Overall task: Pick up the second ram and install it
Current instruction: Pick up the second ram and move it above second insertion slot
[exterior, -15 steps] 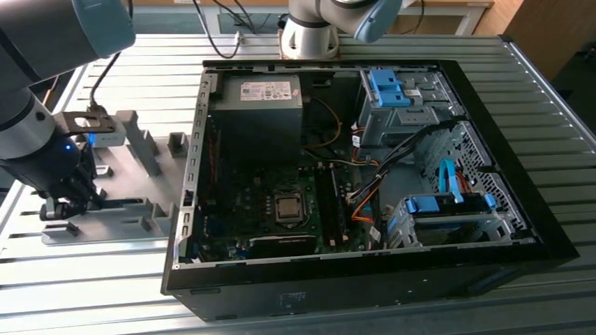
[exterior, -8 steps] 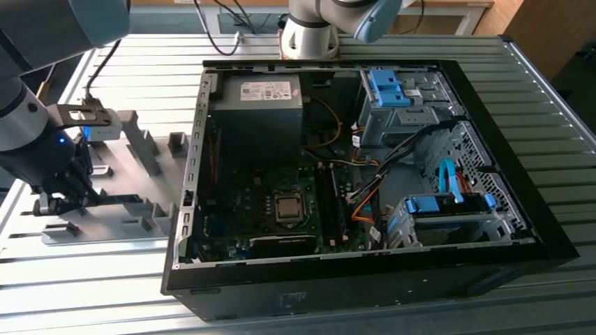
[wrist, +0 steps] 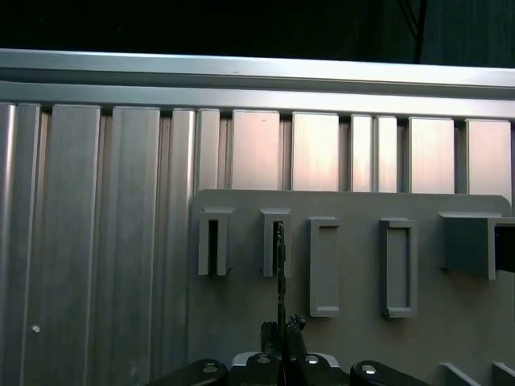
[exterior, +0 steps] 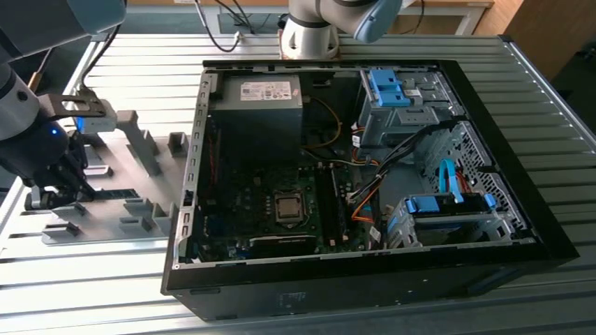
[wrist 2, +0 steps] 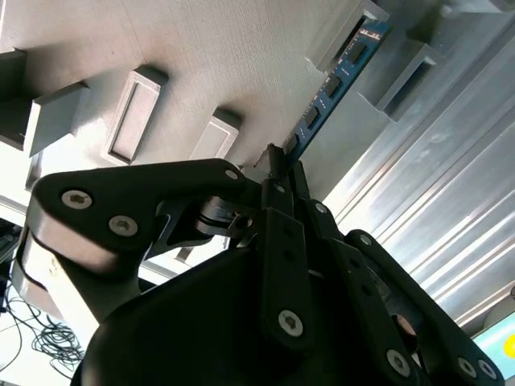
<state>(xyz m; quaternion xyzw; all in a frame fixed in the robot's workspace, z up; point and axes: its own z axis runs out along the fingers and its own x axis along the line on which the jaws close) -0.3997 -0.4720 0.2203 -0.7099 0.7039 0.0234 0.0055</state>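
The second ram (wrist 2: 334, 80) is a thin blue board with black chips, held on edge above the grey fixture plate (exterior: 112, 234) at the exterior view's left. Its far end is free above a slotted grey block (wrist 2: 354, 36). My gripper (wrist 2: 278, 165) is shut on the near end of the stick, one black finger on each side. In the first wrist view the ram (wrist: 279, 269) shows edge-on, running from the gripper (wrist: 282, 328) up over a slotted block (wrist: 276, 241). In the exterior view the gripper (exterior: 84, 192) is low over the plate, with the ram (exterior: 116, 193) jutting from it.
The open computer case (exterior: 191, 174) lies to the exterior view's right of the plate, with the CPU socket (exterior: 289, 207) and black memory slots (exterior: 328, 202) inside. Other grey fixture blocks (exterior: 139, 143) stand on the plate. Ribbed aluminium table (exterior: 84, 272) surrounds everything.
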